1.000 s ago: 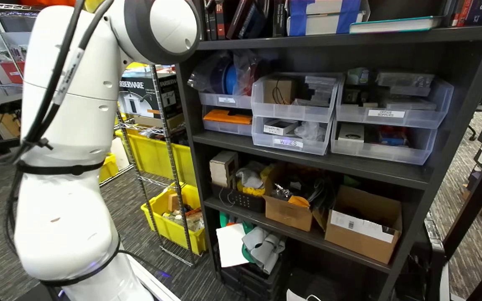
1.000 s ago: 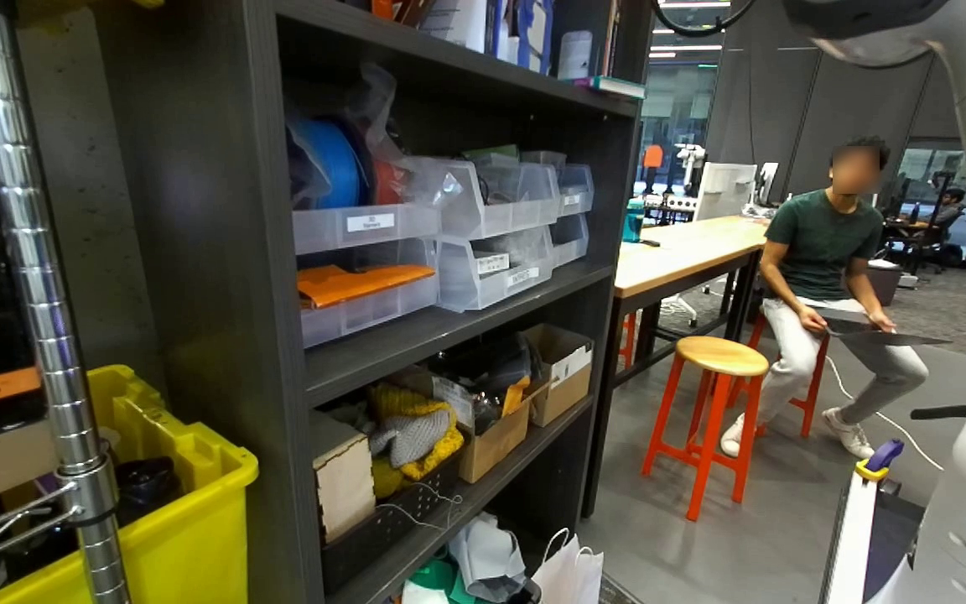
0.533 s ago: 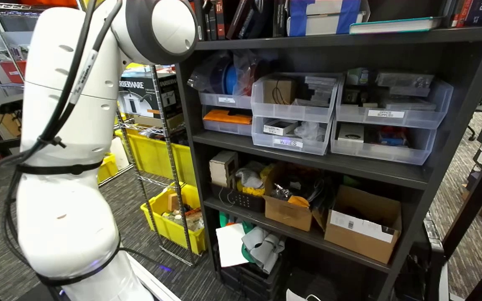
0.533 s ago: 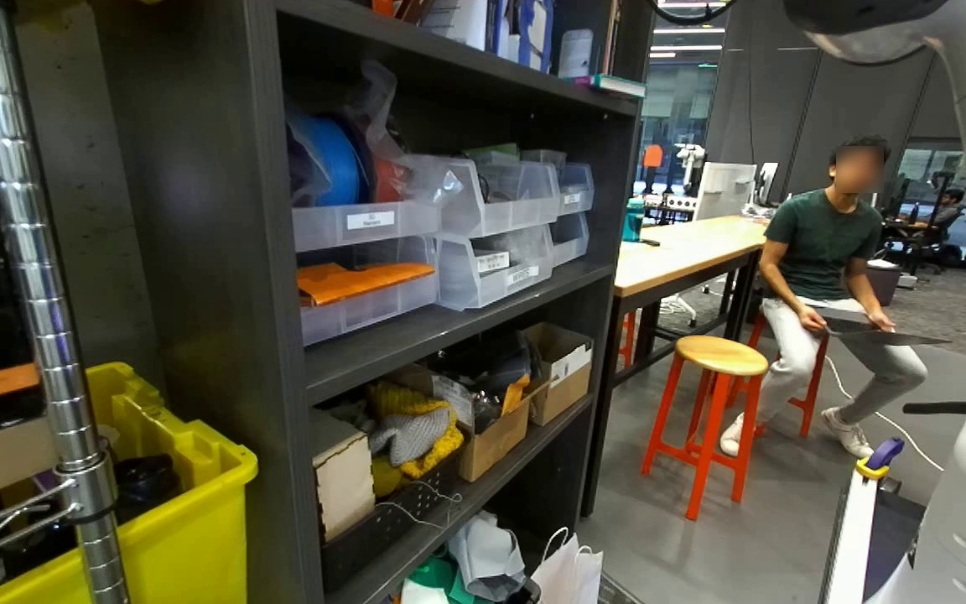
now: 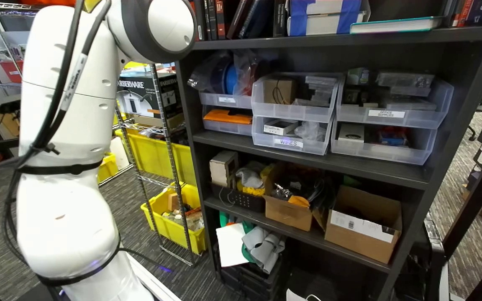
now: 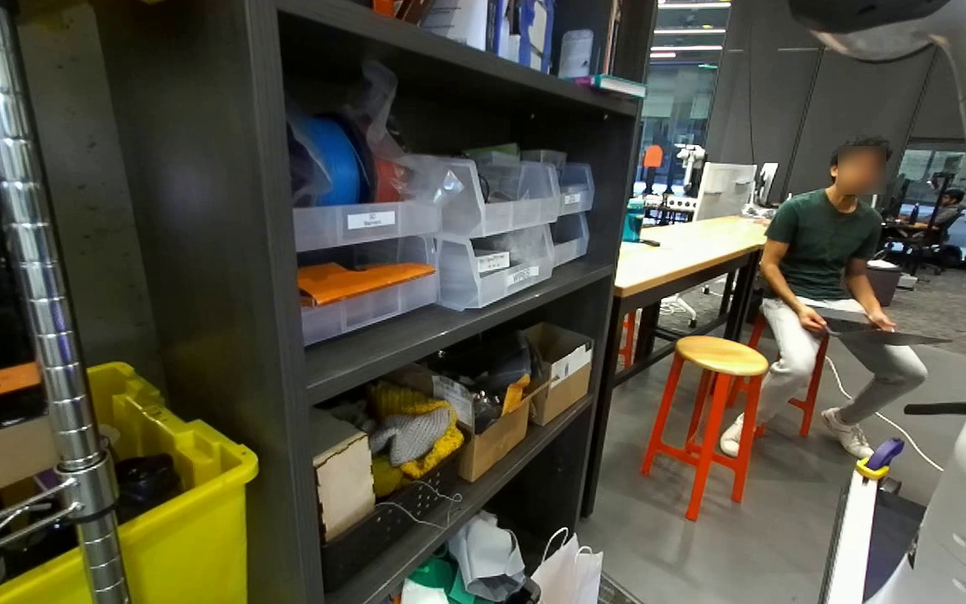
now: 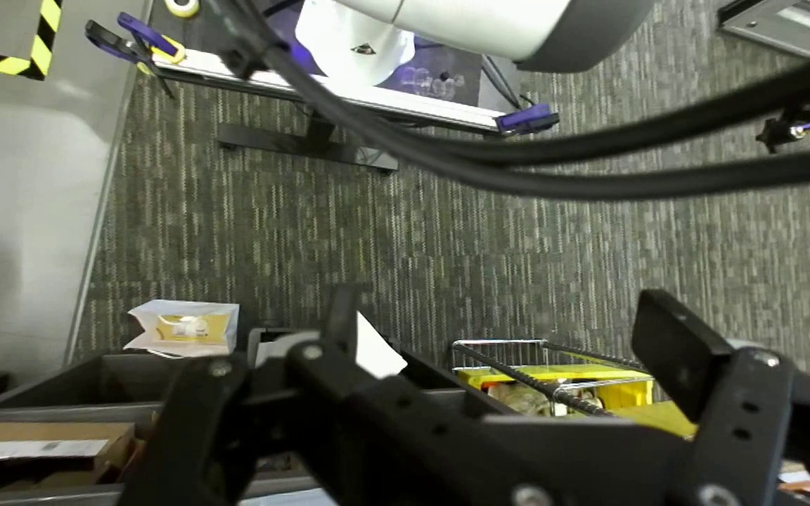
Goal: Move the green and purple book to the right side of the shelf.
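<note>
In an exterior view, upper right, I see the book (image 5: 393, 26) flat on the shelf (image 5: 349, 40) between a stack (image 5: 324, 24) and upright books (image 5: 471, 13), bins (image 5: 358, 115) below, boxes (image 5: 358, 245) under those.

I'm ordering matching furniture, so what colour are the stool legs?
The stool legs are orange-red, showing best in an exterior view.

Striped carpet (image 7: 412, 232) adjoins smooth grey flooring (image 7: 18, 176). In an exterior view, an orange-legged stool (image 6: 720, 358) stands near a wood-topped table (image 6: 693, 252) at right; far side: windows (image 6: 684, 105), grey wall panels (image 6: 785, 92).
</note>
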